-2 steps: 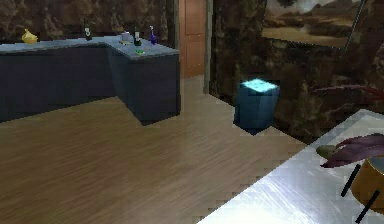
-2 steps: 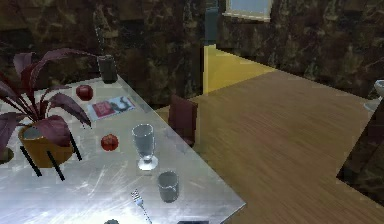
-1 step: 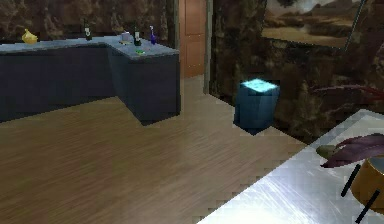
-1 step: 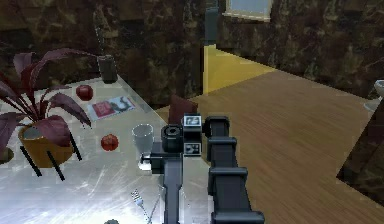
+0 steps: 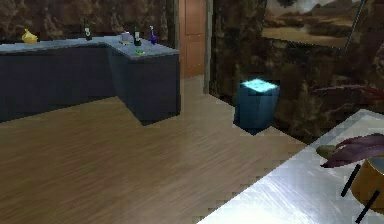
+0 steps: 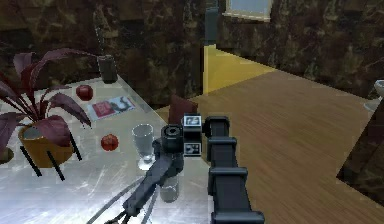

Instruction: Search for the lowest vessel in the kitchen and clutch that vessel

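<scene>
A clear stemmed glass (image 6: pixel 143 141) stands on the pale table (image 6: pixel 90 190) in the arm side view. A second clear vessel (image 6: pixel 170 188) stands just in front of it, against the arm. Near the table's far edge stands a dark tall cup (image 6: pixel 107 68). The arm (image 6: pixel 226 175) rises from the bottom edge, and the gripper (image 6: pixel 128 205) reaches down to the left over the tabletop, next to the glasses. I cannot tell whether it holds anything. In the forward view, several bottles (image 5: pixel 137 38) and a yellow object (image 5: pixel 30 37) sit on the dark blue counter (image 5: pixel 90 75).
A red-leaved plant in an orange pot (image 6: pixel 45 140), two red apples (image 6: pixel 85 92) and a flat printed sheet (image 6: pixel 112 106) share the table. A blue bin (image 5: pixel 256 105) stands by the dark wall. A wooden door (image 5: pixel 193 38) lies beyond the counter. Wood floor (image 5: pixel 120 160) is free.
</scene>
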### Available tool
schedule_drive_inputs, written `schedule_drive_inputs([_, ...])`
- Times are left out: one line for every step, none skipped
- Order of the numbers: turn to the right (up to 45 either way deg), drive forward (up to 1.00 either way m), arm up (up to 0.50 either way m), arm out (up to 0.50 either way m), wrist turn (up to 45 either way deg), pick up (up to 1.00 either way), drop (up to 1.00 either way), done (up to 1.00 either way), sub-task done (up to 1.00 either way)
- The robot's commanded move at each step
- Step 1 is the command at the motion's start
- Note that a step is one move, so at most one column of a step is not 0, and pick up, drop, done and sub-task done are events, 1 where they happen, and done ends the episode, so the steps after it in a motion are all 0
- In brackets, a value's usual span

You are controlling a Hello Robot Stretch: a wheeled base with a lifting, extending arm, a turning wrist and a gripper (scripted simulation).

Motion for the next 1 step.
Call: schedule_drive_inputs([0.0,0.0,0.0,0.0,45.0,0.0,0.0,0.0,0.0])
